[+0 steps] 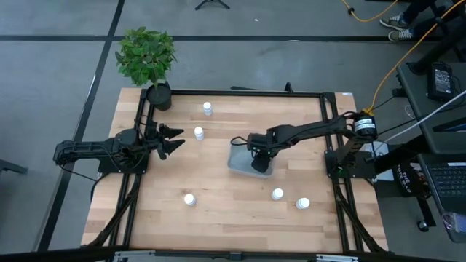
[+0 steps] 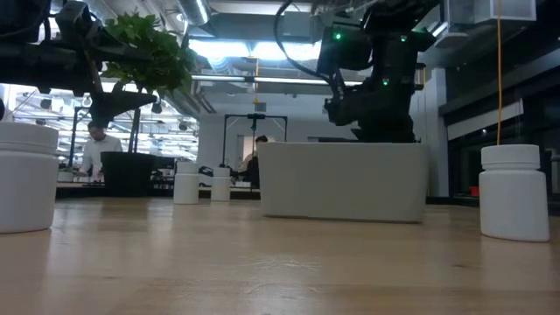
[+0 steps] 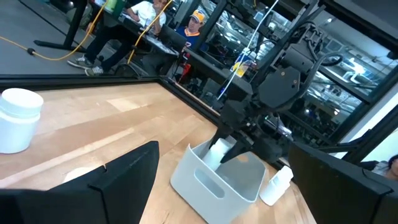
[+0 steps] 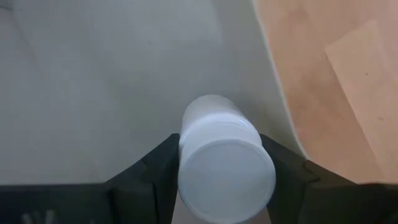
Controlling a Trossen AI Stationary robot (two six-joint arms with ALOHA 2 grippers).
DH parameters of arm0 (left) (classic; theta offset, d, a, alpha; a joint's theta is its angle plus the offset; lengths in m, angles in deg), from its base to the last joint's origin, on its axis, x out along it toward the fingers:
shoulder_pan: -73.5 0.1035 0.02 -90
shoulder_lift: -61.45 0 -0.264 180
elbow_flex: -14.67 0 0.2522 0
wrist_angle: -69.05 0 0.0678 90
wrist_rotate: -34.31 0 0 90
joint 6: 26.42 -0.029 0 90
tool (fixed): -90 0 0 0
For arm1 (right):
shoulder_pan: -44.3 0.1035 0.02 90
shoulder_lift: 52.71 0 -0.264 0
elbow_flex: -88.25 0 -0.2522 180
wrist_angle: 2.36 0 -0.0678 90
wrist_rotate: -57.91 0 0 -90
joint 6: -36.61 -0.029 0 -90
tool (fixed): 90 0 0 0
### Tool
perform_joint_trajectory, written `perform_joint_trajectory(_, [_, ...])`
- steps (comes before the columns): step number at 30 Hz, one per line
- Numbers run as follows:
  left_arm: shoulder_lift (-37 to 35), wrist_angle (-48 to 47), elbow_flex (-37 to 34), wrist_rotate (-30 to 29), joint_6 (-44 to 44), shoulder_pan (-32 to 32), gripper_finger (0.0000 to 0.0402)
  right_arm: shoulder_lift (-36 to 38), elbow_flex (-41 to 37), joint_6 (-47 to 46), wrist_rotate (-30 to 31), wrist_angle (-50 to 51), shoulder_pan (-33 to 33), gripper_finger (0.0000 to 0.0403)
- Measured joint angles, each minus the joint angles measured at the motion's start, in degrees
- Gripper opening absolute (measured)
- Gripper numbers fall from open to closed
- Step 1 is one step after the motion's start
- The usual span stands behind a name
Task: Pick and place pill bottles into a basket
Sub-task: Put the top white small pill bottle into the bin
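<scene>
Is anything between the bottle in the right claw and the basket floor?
Nothing visible. The right claw holds a pill bottle inside the basket, and only bare basket floor shows beyond it. The left claw waits apart, open.

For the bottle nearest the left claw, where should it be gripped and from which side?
Grip the bottle across its round body just under the cap, coming straight down from above. It stands upright and apart from its neighbours, and the open left claw is right beside it.
</scene>
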State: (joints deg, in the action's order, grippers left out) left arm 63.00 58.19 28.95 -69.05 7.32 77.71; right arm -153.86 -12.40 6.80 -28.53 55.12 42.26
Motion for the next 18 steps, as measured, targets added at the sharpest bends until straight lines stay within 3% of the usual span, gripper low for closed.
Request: perform_joint_trajectory(18, [0.0, 0.2, 0.0, 0.2, 0.0, 0.0, 0.0349, -0.8, 0.2, -2.7, 0.1, 1.4, 0.0, 0.0177])
